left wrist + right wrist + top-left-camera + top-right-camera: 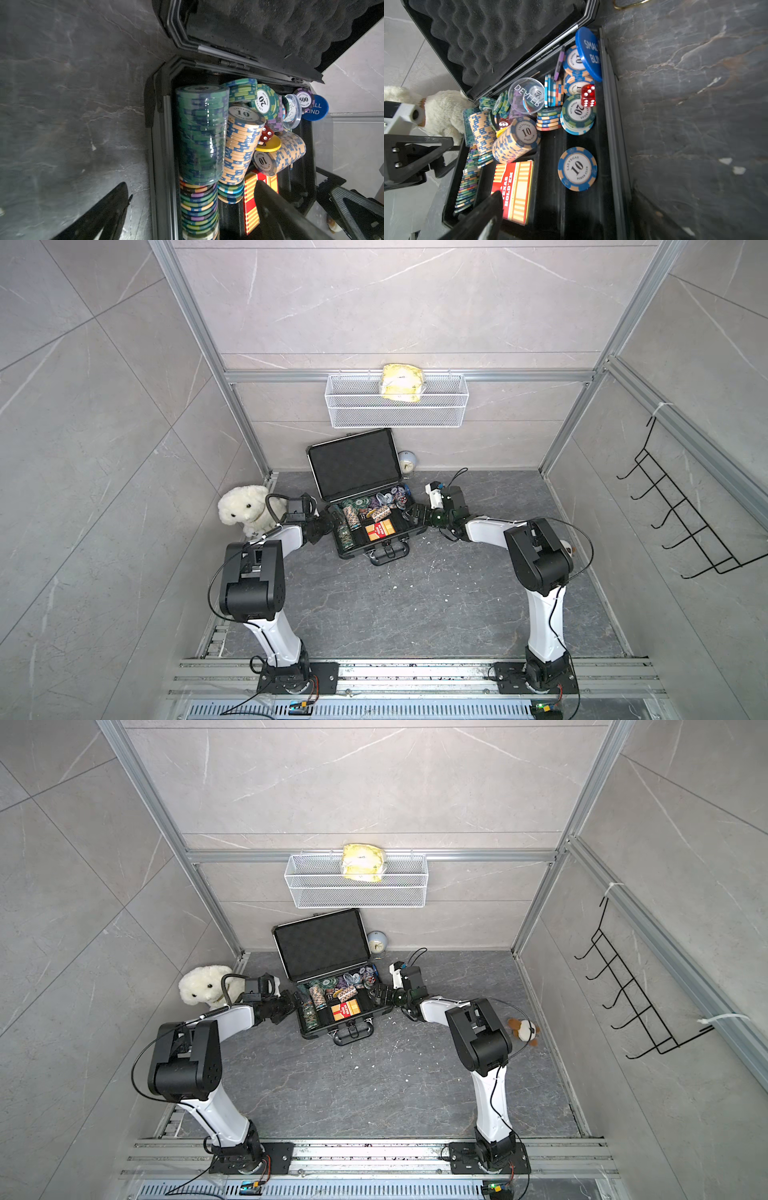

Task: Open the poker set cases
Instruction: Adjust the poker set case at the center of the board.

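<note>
The poker set case [376,548] [340,1029] sits at the back of the floor, open, its foam-lined lid [353,464] standing upright. Colourful chips [200,133] [577,168] and a red card deck [513,187] lie in the base. My left gripper [326,522] [192,187] is open at the case's left end, one finger outside over the floor, one inside above the deck. At the case's right end my right gripper [411,514] [571,205] is open and holds nothing. One of its fingers [488,209] hangs over the case.
A white plush dog [245,508] sits close behind my left arm. A small clock [406,464] stands just right of the lid. On the back wall hangs a wire basket [397,414] with a yellow bag [402,381]. A small plush toy [524,1031] lies right; a hook rack [681,514] on the right wall.
</note>
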Tool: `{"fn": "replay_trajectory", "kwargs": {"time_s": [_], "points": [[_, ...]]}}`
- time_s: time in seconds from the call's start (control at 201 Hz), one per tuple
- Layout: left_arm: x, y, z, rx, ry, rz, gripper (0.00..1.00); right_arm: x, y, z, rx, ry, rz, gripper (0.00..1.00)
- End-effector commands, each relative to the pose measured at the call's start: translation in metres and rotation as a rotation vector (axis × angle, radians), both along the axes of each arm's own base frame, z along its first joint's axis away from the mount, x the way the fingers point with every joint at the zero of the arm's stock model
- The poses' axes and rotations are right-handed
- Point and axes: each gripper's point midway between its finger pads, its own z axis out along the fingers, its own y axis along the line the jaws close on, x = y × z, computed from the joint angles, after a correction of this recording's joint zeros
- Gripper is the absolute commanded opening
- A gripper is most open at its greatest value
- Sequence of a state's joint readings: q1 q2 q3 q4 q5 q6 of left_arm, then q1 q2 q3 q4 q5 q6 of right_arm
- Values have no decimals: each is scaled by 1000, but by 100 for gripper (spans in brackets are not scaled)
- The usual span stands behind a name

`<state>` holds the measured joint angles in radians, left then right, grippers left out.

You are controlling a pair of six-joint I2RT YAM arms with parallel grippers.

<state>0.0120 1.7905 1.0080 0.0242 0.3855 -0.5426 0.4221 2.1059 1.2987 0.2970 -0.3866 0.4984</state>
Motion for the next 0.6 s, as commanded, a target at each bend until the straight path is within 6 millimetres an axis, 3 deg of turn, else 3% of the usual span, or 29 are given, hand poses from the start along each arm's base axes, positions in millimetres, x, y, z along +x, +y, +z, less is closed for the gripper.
{"fn": "replay_trajectory", "kwargs": {"time_s": [0.0, 0.134, 0.289, 0.513, 0.597], "points": [[14, -10, 16, -73, -53, -54, 95, -33, 33, -5, 30, 39, 103, 96], [15, -17, 19, -105, -64, -82, 95, -55, 53, 0, 42, 28, 155, 95], [9, -7, 23, -62, -55, -72, 97, -79, 77, 4, 32, 13, 217, 95], [5, 48, 34, 15, -29, 102, 100, -106, 103, 16, 15, -20, 290, 95], [4, 58, 41, 10, -30, 143, 100, -112, 111, 18, 2, -31, 319, 95]]}}
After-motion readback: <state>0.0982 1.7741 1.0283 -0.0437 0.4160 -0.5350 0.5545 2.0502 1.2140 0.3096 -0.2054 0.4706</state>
